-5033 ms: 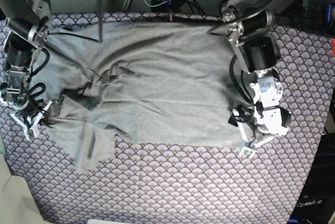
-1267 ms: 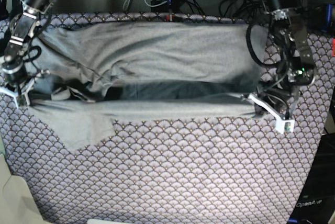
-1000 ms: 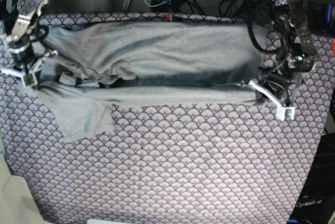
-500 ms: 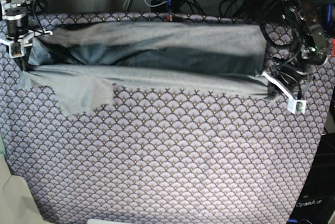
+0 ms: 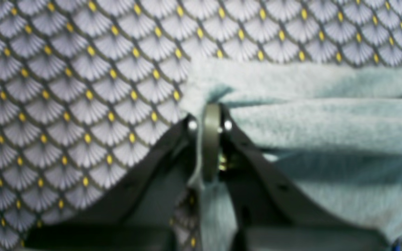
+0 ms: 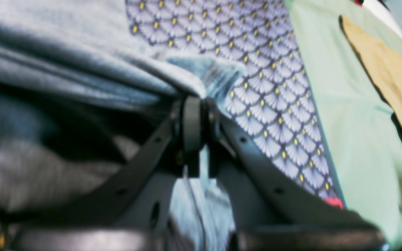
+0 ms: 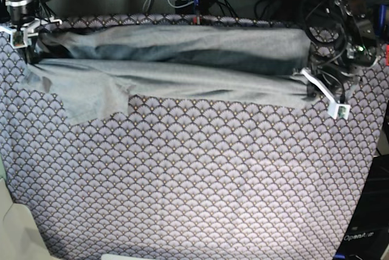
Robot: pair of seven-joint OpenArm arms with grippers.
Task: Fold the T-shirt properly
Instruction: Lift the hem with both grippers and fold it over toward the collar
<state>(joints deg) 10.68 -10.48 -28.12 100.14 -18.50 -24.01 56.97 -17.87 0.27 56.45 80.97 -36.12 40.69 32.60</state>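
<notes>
The thin, soft T-shirt fabric is pale heather grey, turning bluish in the wrist views, above a flat purple-grey patterned cloth repeating fan-like scallops outlined dark and dotted with yellow.

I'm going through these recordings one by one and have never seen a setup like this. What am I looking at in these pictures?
The machine is a pair of black-and-white robot arms. One picture looks at both from the front; the other two come from small cameras, one on each arm's wrist. In the front picture the sides are swapped: the robot's left arm is on your right.

On the surface lies a cloth with a scallop pattern, and over it a grey shirt. The left claw is closed on one end of the shirt's near part, the right claw on the other. Between them the fabric runs as a long band, over the rest of the shirt. The job is folding it.
</notes>
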